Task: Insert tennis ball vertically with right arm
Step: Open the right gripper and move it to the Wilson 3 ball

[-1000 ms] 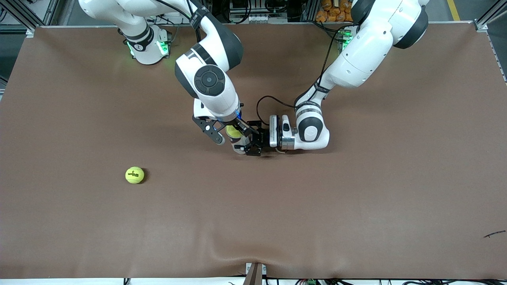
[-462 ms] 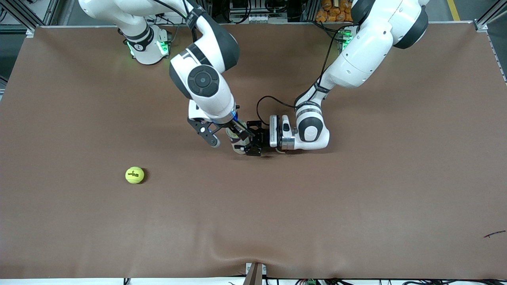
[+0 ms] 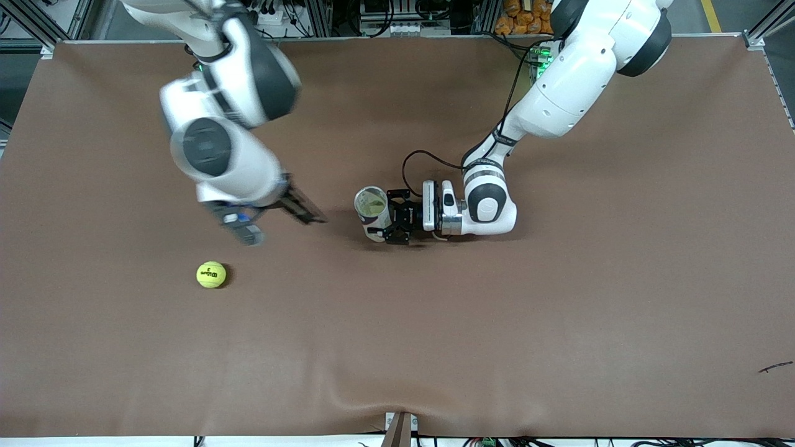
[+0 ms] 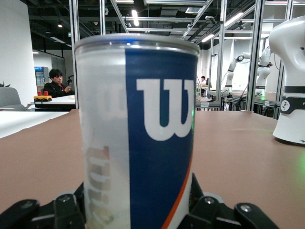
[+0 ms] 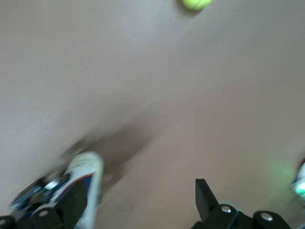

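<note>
Tennis ball can point(image 3: 372, 213), clear plastic with a blue Wilson label, stands upright near the middle of the brown table point(image 3: 559, 323), mouth open upward. A yellow-green ball shows down inside it in the front view. Left gripper point(image 3: 397, 225) is clamped on the can's lower wall from the left arm's side, wrist lying low over the table; in the left wrist view the can point(image 4: 138, 133) fills the frame, with the black fingers point(image 4: 66, 210) pressed against its base on both sides.

Right gripper point(image 3: 273, 222) hangs in the air over bare table toward the right arm's end, between the can and a loose tennis ball point(image 3: 211, 274). Its long thin fingers point(image 3: 303, 210) are spread wide apart with nothing between them. The right wrist view shows the two fingertips point(image 5: 204, 192) apart, the can point(image 5: 83, 183) off to one side, and the loose ball point(image 5: 196, 4) at the frame edge.

Loose tennis ball lies on the table nearer the front camera than the can, well apart from it, toward the right arm's end.
</note>
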Controlling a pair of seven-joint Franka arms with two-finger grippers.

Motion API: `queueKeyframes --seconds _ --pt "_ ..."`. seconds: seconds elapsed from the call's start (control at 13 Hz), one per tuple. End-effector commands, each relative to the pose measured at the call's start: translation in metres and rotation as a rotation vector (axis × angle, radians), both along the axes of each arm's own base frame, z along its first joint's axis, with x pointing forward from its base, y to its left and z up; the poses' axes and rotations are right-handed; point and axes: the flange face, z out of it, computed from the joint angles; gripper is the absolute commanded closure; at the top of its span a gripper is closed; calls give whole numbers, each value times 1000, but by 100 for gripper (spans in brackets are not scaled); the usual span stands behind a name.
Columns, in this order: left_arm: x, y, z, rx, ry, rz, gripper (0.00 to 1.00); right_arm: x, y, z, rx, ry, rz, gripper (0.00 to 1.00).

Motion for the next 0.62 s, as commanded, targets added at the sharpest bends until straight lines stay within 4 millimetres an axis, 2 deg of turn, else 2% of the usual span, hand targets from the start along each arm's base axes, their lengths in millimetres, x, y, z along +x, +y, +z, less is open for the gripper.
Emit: queueKeyframes --seconds 0.0,0.31,0.38,0.46,0.54 --pt "-1 1 -13 6 -19 21 23 23 -74 -8 24 29 88 0" --pt "-1 1 -13 6 -19 21 23 62 -207 -75 41 78 223 0" --pt "-1 1 -13 6 -19 21 23 70 -226 -91 58 59 251 0" --pt "-1 1 -13 6 -19 21 23 77 -234 -111 57 51 255 0" --pt "-1 1 -13 6 -19 21 23 83 -234 -131 56 34 256 0"
